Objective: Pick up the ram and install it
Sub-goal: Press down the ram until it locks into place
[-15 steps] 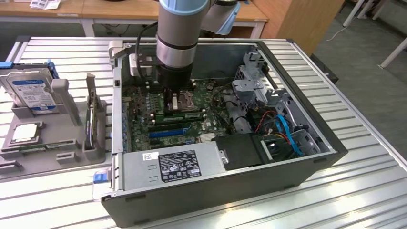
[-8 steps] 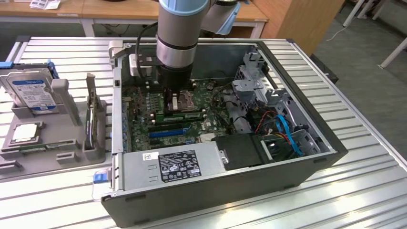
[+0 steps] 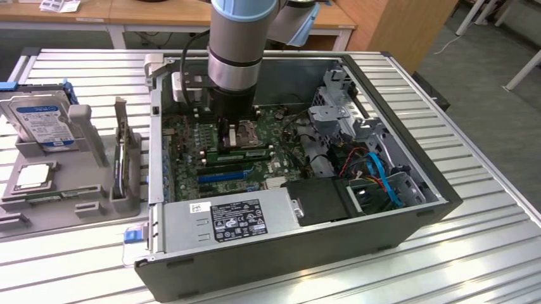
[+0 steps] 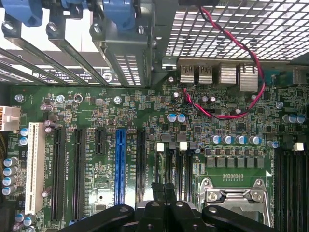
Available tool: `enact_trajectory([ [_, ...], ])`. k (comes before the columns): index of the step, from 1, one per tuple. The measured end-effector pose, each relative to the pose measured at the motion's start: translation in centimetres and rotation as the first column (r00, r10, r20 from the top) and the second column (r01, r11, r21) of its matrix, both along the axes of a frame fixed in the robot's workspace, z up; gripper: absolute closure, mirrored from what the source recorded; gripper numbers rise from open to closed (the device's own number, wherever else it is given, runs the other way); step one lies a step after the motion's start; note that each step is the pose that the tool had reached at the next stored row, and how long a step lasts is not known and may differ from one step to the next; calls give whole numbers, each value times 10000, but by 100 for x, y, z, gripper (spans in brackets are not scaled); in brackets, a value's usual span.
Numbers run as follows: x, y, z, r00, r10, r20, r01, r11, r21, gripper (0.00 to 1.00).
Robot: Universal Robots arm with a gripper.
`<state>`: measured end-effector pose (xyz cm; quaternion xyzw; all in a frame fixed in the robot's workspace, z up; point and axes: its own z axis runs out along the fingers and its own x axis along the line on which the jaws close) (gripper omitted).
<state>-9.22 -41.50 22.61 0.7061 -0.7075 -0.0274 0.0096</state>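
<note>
Gripper (image 4: 164,189) down inside open PC case (image 3: 397,244), black fingers (image 4: 157,195) closed tight together, no gap, tips over black memory slots with white latches (image 4: 161,147) next to CPU socket (image 4: 235,195). Ram (image 3: 247,152) directly under gripper (image 3: 230,143) in exterior view: thin green stick with dark chips, lying along slot line on motherboard (image 4: 96,104), beside socket; cannot tell if pinched or only touched. Green board, blue expansion slot (image 4: 119,166), white slot (image 4: 33,166), black slots between, tiny white print unreadable. Twisted red-black wire (image 4: 227,113) looped near silver rear ports. Perforated metal grille above. Power supply (image 3: 232,218) grey metal box, black-and-white sticker, text too small to read. Blue cables at exterior view's right. On grey moulded tray (image 3: 17,218) at exterior view's left: boxy hard drive (image 3: 40,120) with blue label, square silver CPU chip (image 3: 34,176). Slatted metal table (image 3: 473,253).
</note>
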Motion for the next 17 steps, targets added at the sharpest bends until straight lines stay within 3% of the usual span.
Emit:
enact_trajectory([
  [17,0,0,-12,10000,0,0,0,10000,0,90],
])
